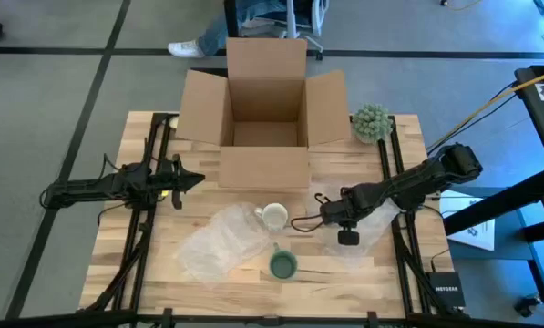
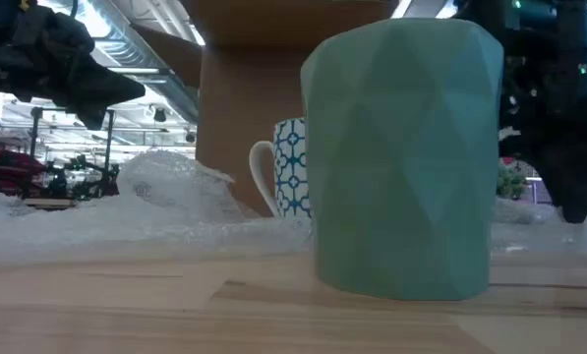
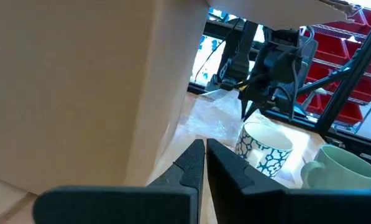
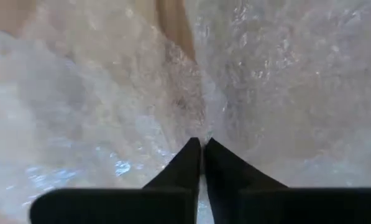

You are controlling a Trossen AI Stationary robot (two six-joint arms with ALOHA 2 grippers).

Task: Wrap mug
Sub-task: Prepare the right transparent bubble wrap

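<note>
Nearest the front edge of the bench (image 1: 162, 292): green mug (image 1: 283, 265), upright, well in front of the cardboard box (image 1: 263, 105), handle pointing back toward it. In the low view, fills the foreground, faceted sides plain.

Just behind the green mug, between it and the box: white mug with blue pattern (image 1: 273, 217), upright, resting at the edge of a crumpled sheet of bubble wrap (image 1: 219, 239) spreading to the left and forward of it. Apart from the green mug, not touching.

To the right of the white mug, about level with it in front of the box: right tool (image 1: 318, 213), low over a second sheet of bubble wrap (image 1: 372, 223). In the right wrist view, fingers (image 4: 188, 163) pressed together, tips on a fold of the plastic film; whether film is actually pinched between them cannot be told.

Left of the box's front corner, clear of both mugs: left tool (image 1: 195, 179), hovering above the bench, pointed toward the box. In the left wrist view, fingers (image 3: 191, 163) closed on each other, nothing between them.

Farther back: the box itself, open, flaps spread, inside bare of mugs. At its right rear corner, near the bench edge: a small round green plant (image 1: 371, 122).

Beyond the bench, on the floor behind the box: a person's shoe (image 1: 187, 47).
</note>
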